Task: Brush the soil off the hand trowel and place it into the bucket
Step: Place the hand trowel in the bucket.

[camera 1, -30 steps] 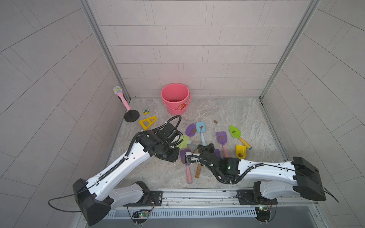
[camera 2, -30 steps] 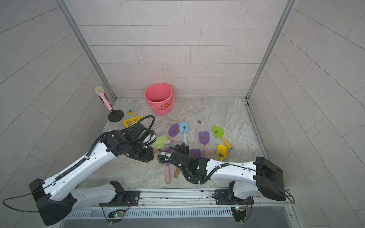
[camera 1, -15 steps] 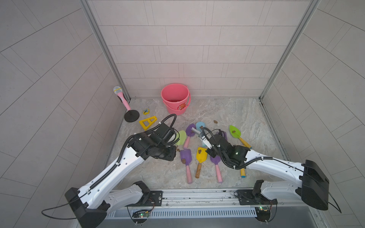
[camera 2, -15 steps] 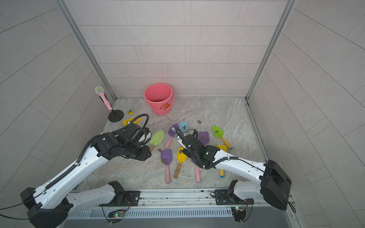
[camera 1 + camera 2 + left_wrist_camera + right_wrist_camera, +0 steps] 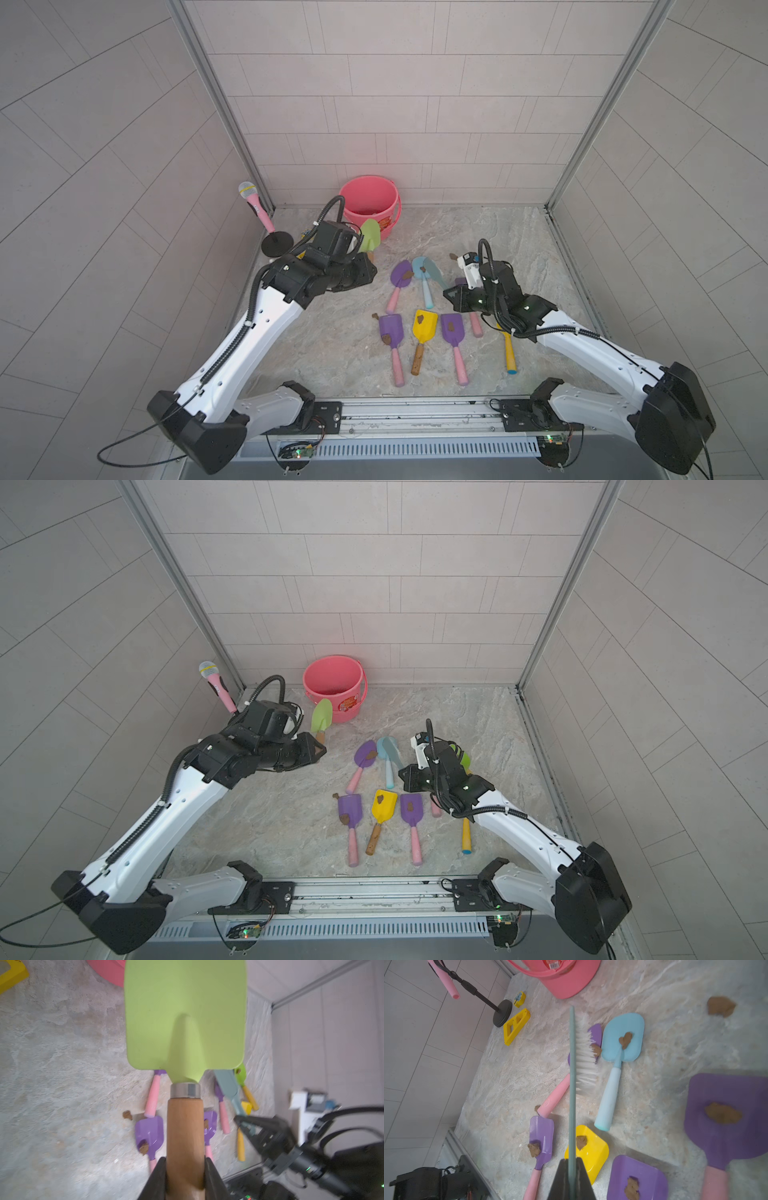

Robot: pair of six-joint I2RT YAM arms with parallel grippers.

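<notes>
Wrist-view edges cut off the green trowel (image 5: 185, 1012) and the bucket (image 5: 571, 982).

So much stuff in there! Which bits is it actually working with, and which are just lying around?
In the job:
green trowel in the left tool
brush in the right tool
pink bucket
soil lumps
other soiled trowels on the floor

Just lying about:
toy microphone on its stand
yellow triangle block
small yellow block

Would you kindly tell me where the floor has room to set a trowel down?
Bare floor lies between the left arm and the leftmost purple trowel, and right of the bucket by the back wall. The middle is crowded with trowels.
</notes>
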